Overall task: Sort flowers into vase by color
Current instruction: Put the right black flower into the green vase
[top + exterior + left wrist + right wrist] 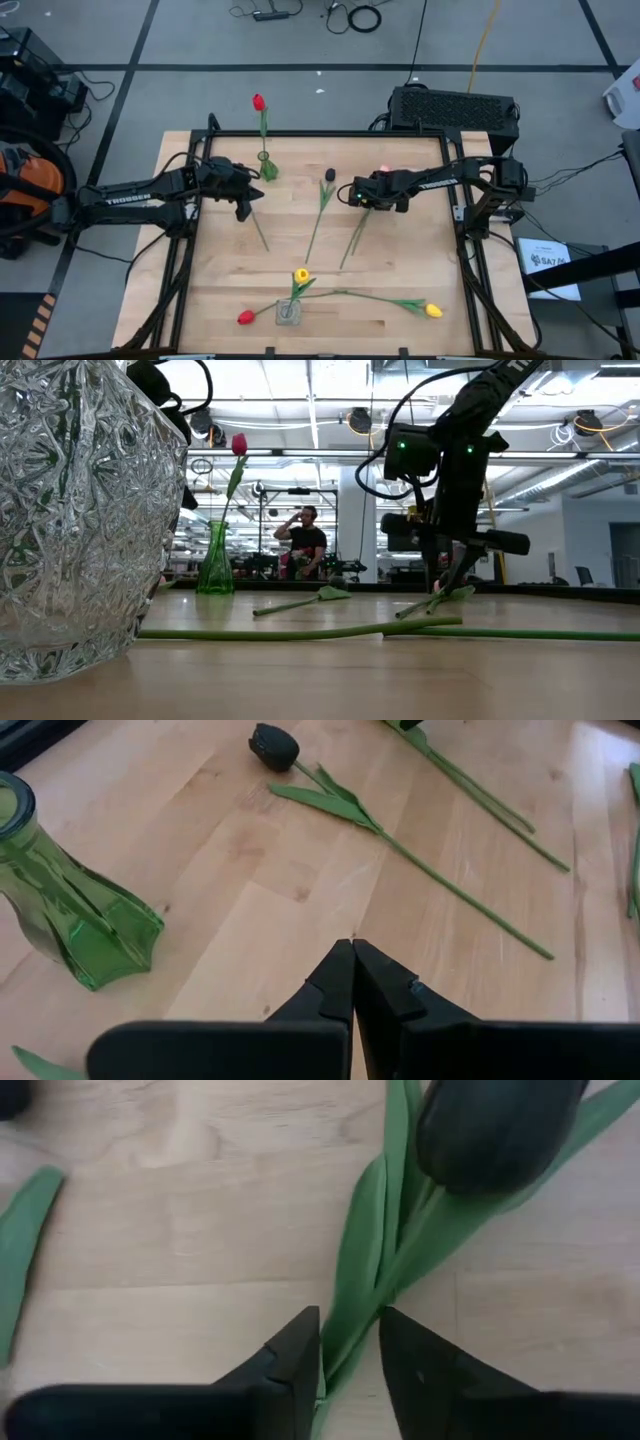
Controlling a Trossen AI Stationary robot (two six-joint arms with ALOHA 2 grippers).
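Note:
A green vase (265, 166) at the far side holds a red tulip (259, 102). A clear glass vase (288, 312) near the front edge holds a yellow tulip (301, 275). A dark tulip (330, 174) lies mid-table and also shows in the left wrist view (273, 745). My right gripper (356, 197) is down at the table, closing on the stem of another dark tulip (500, 1130). My left gripper (247, 207) is shut and empty, just near of the green vase (70, 920). My right gripper has the dark tulip's stem and a leaf (362, 1315) between its two fingers, a short way below the head. The fingers come from above and lie across the stem. The stem's long lower part (352, 245) lies on the table toward the near edge.
A red tulip (245, 317) and a yellow tulip (433, 310) lie by the glass vase near the front edge, their stems crossing the table there. A thin stem (260, 235) lies just near of my left gripper. Bare wood shows at the table's left and right sides.

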